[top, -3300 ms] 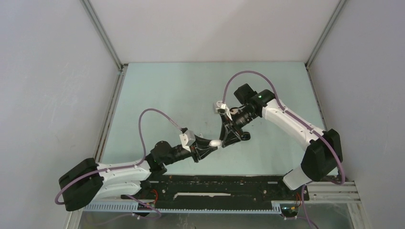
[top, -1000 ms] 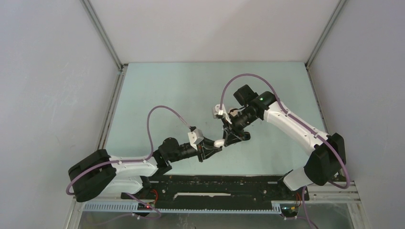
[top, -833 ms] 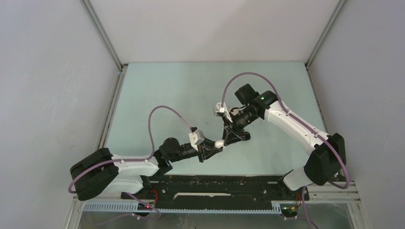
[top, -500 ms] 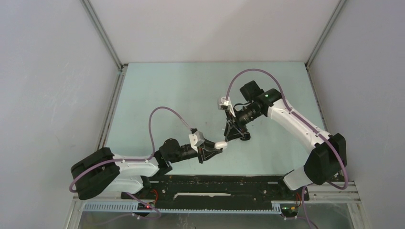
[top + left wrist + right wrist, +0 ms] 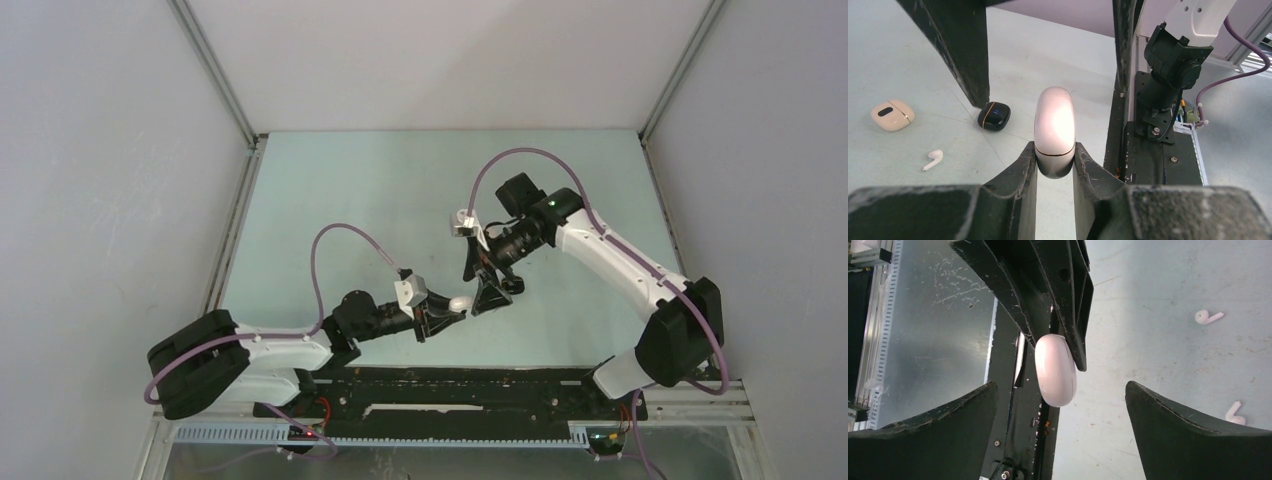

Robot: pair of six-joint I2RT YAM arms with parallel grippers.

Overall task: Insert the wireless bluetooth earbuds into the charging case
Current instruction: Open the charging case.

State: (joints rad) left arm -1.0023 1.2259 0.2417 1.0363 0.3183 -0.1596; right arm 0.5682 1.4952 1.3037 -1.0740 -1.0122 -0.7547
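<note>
Firmly, the left gripper's (image 5: 1054, 152) fingers (image 5: 1023, 170) pinch a glossy white pebble-shaped charging case (image 5: 1054, 120), lid closed, above the pale green table (image 5: 350, 180) toward its near edge. The right gripper's (image 5: 1060, 387) fingers (image 5: 948, 420) stand spread wide either side of it, apart. One tiny white stemmed earbud (image 5: 933, 159) lies on the table near a beige case (image 5: 892, 114) and a black case (image 5: 994, 116).

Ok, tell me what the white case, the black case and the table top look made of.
The white case looks like glossy hard plastic: bright glare runs down its smooth shell, above a thin seam. The black case is probably the same, shiny with small reflections. The table top is a matte pale green sheet, scuffed and scratched; material unclear.
</note>
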